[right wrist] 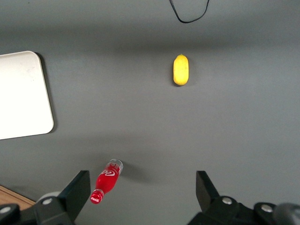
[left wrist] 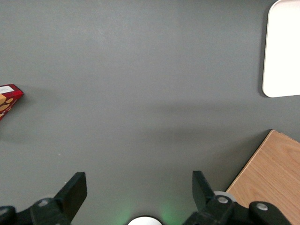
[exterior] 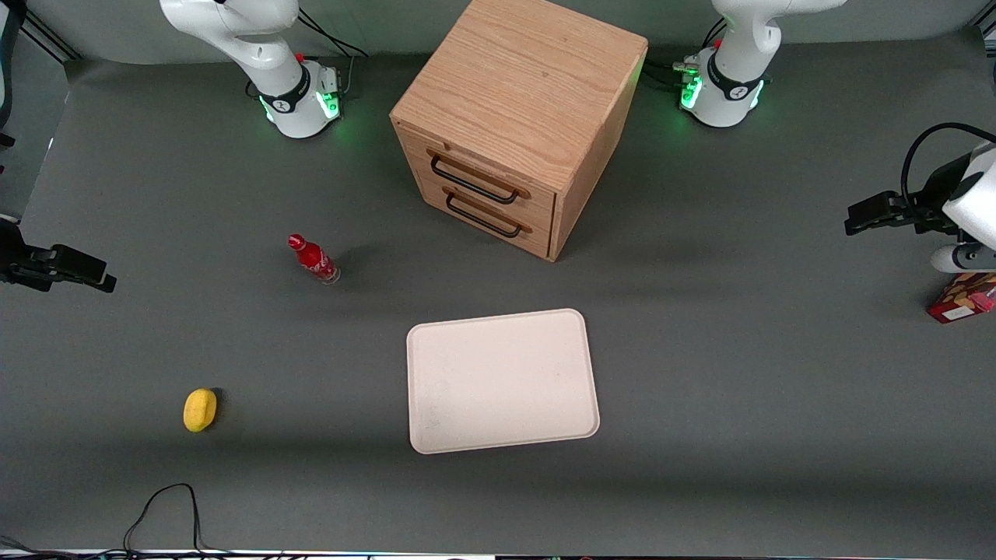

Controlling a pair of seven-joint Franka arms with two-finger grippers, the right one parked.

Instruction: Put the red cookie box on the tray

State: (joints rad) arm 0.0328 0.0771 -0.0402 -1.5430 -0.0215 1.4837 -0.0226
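The red cookie box (exterior: 961, 299) lies on the grey table at the working arm's end, partly cut off by the front view's edge. In the left wrist view only one corner of the red cookie box (left wrist: 7, 99) shows. The pale cream tray (exterior: 436, 435) lies flat at mid-table, nearer the front camera than the cabinet, with nothing on it. One corner of the tray (left wrist: 281, 47) shows in the left wrist view. My gripper (exterior: 856, 220) hangs above the table, a little farther from the front camera than the box. The gripper (left wrist: 138, 180) is open, with only bare table between its fingers.
A wooden drawer cabinet (exterior: 513, 117) stands at the back middle, and a corner of the cabinet (left wrist: 276, 178) shows in the left wrist view. A small red bottle (exterior: 313, 259) and a yellow lemon-like object (exterior: 200, 409) sit toward the parked arm's end. A black cable (exterior: 163, 505) loops near the front edge.
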